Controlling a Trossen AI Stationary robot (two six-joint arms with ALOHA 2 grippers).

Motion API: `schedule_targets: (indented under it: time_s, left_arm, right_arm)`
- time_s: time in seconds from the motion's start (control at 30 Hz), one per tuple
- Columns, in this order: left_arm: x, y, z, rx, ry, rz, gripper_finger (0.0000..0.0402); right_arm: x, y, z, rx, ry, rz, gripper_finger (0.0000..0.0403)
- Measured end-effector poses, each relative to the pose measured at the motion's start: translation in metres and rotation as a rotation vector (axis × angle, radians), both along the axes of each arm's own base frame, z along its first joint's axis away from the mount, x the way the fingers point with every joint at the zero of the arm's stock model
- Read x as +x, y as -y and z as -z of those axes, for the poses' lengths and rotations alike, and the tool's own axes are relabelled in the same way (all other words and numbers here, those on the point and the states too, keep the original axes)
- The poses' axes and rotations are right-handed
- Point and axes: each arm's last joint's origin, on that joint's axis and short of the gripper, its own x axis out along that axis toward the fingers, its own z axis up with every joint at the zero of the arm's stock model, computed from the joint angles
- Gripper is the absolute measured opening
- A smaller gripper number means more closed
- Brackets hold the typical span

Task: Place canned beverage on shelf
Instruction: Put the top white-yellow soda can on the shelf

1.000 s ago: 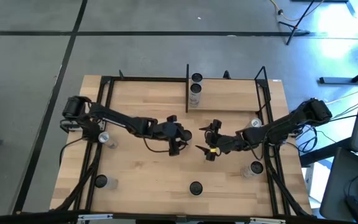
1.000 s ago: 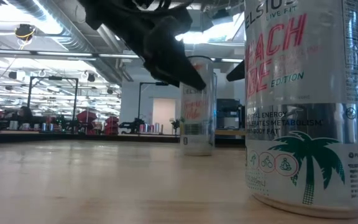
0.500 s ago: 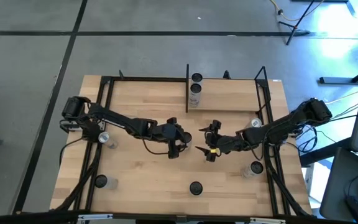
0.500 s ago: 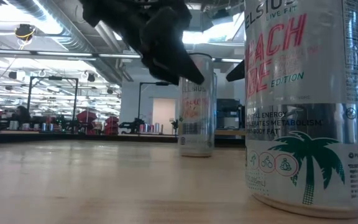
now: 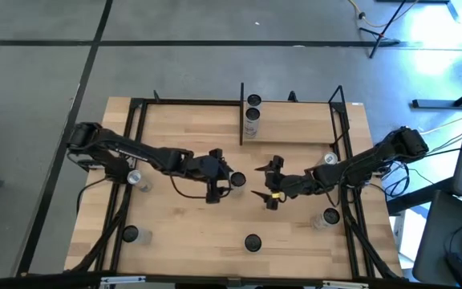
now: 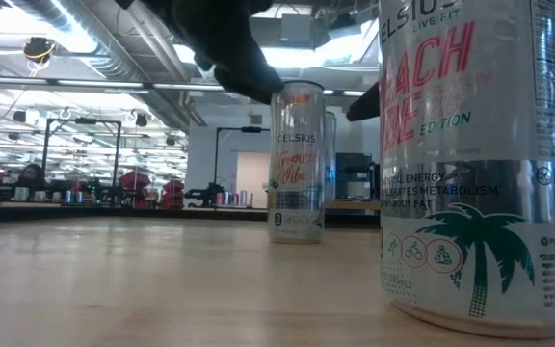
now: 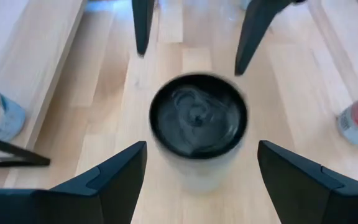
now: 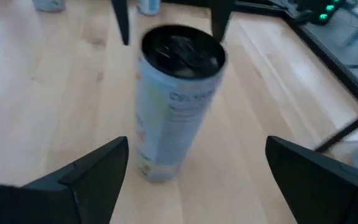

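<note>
Standing upright between left tool (image 5: 224, 183) and right tool (image 5: 265, 181), both spread wide and empty: one canned beverage (image 5: 238, 180), on counter (image 5: 183, 233).

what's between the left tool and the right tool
One upright can stands on the table between the left tool and the right tool, both open. The high view shows it, and each wrist view has it between the fingers.

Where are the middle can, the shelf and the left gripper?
Middle can (image 7: 198, 121): left wrist view, black lid.
Shelf (image 5: 295, 120): high view, plank with cans on it.
Left gripper (image 5: 229, 179): high view, between its open fingertips.
</note>
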Motion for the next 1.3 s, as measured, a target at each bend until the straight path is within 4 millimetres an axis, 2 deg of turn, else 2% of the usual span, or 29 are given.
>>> schedule_targets:
  time_s: [0.2,0.4,0.6,0.77,0.87,1.03,1.17,1.3]
  left_arm:
    - [-0.013,0.002,-0.001,0.057,-0.082,-0.040,0.0290]
    - [-0.022,0.010,-0.001,0.077,-0.119,-0.050,0.0290]
    - [-0.036,0.011,0.040,0.084,-0.125,-0.033,0.0290]
    - [-0.047,0.008,0.071,0.120,-0.039,0.008,0.0290]
    - [-0.051,0.005,0.079,0.129,0.005,0.013,0.0290]
    - [-0.049,0.002,0.078,0.124,0.071,0.004,0.0290]
    - [-0.048,0.001,0.077,0.123,0.086,-0.003,0.0290]
    - [-0.048,0.001,0.077,0.122,0.085,0.000,0.0290]
  right_arm:
    - [0.013,-0.006,0.003,0.015,0.084,-0.095,0.0367]
    - [0.023,-0.007,0.011,-0.043,0.127,-0.083,0.0367]
    - [0.034,0.004,0.017,-0.007,0.161,-0.103,0.0367]
    - [0.043,0.014,0.021,0.030,0.216,-0.129,0.0367]
    - [0.047,0.019,0.023,0.039,0.239,-0.126,0.0367]
    - [0.052,0.024,0.030,0.049,0.239,-0.137,0.0363]
    - [0.053,0.023,0.032,0.043,0.248,-0.133,0.0326]
    - [0.053,0.023,0.030,0.026,0.258,-0.146,0.0250]
